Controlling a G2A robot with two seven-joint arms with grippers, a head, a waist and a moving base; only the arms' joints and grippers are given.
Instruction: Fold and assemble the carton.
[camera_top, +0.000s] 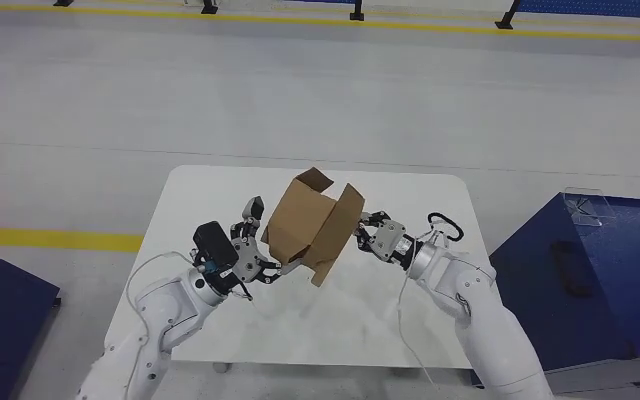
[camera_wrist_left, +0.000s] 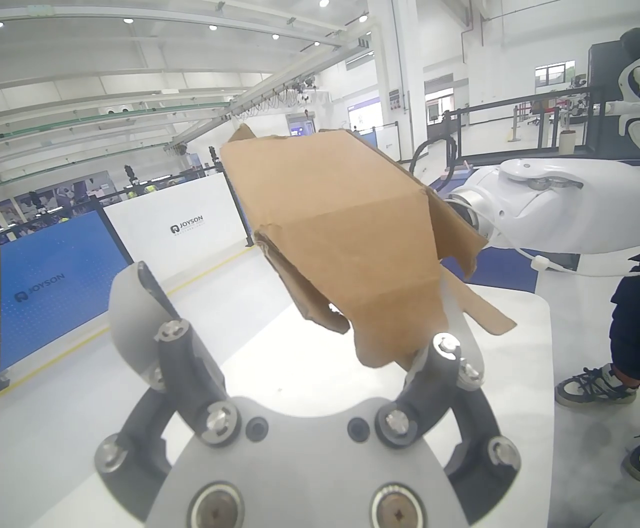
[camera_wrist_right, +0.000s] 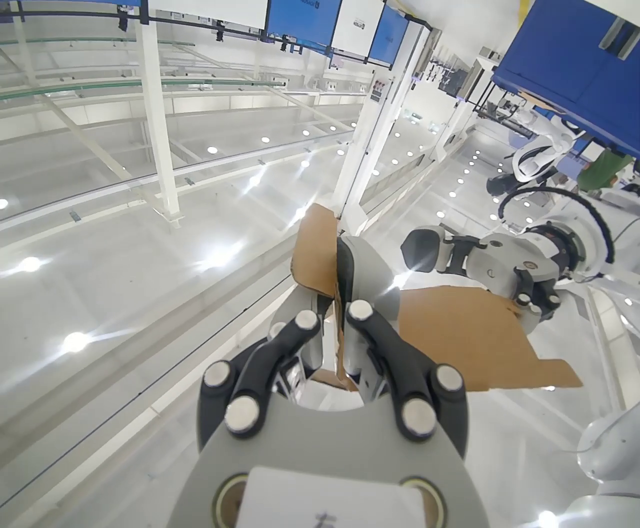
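The brown carton (camera_top: 312, 225) hangs tilted above the white table (camera_top: 400, 310), partly unfolded, with loose flaps at both ends. My right gripper (camera_top: 362, 232) is at the carton's right side. In the right wrist view that gripper (camera_wrist_right: 337, 280) is shut on the edge of a carton flap (camera_wrist_right: 315, 250). My left gripper (camera_top: 265, 240) is at the carton's left end. In the left wrist view it (camera_wrist_left: 300, 310) stands open with its fingers spread wide. One finger (camera_wrist_left: 450, 350) touches the carton's (camera_wrist_left: 340, 220) lower flap and the other finger (camera_wrist_left: 145, 295) is apart from it.
A dark blue cabinet (camera_top: 570, 260) stands close to the table's right side. A low blue block (camera_top: 20, 300) sits at the left edge. Bare table surface lies in front of and behind the carton.
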